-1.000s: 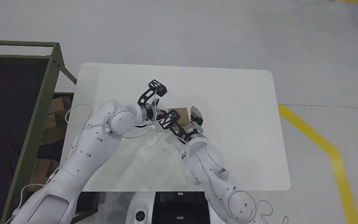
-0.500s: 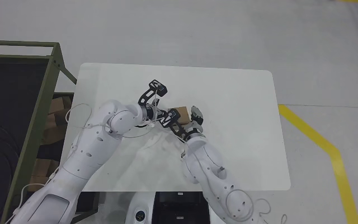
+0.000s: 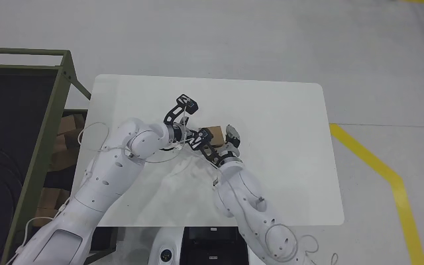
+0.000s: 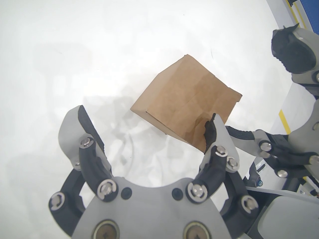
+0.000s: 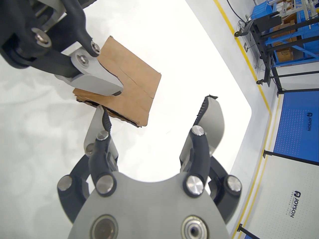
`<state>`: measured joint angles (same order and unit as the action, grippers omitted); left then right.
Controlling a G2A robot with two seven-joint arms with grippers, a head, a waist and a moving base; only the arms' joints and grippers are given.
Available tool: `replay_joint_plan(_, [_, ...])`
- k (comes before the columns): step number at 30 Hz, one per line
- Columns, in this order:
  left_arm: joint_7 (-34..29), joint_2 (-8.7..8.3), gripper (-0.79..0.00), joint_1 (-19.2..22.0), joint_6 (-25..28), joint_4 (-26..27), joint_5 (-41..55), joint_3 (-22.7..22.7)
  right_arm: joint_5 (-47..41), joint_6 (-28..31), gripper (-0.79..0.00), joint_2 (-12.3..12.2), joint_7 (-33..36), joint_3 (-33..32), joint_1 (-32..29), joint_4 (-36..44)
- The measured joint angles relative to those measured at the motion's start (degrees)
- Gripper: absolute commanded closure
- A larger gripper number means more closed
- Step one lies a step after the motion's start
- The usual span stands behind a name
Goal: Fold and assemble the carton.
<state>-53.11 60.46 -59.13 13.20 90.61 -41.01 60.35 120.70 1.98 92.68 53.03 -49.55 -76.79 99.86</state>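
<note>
Carton (image 4: 185, 100) sits midway across the counter (image 4: 99, 38), and we see the left tool (image 4: 147, 116) spread with one finger on its top, the right tool (image 5: 154, 104) spread with one finger at its edge.

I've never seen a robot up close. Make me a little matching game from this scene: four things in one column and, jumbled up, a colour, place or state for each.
Things
1. carton
2. left gripper
3. table
4. yellow line

Descriptions
A. white top
B. painted on the floor beside the table
C. brown, lying on the table
D. open, with one finger on top of the carton

Pairs: 1-C, 2-D, 3-A, 4-B
</note>
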Motion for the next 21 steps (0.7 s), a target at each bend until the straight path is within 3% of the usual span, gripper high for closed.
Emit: replay_joint_plan(21, [0.0, 0.08, -0.785, -0.1, 0.0, 0.1, -0.1, 0.1, 0.5, 0.2, -0.610, 0.3, -1.7, -1.2, -1.6, 1.0])
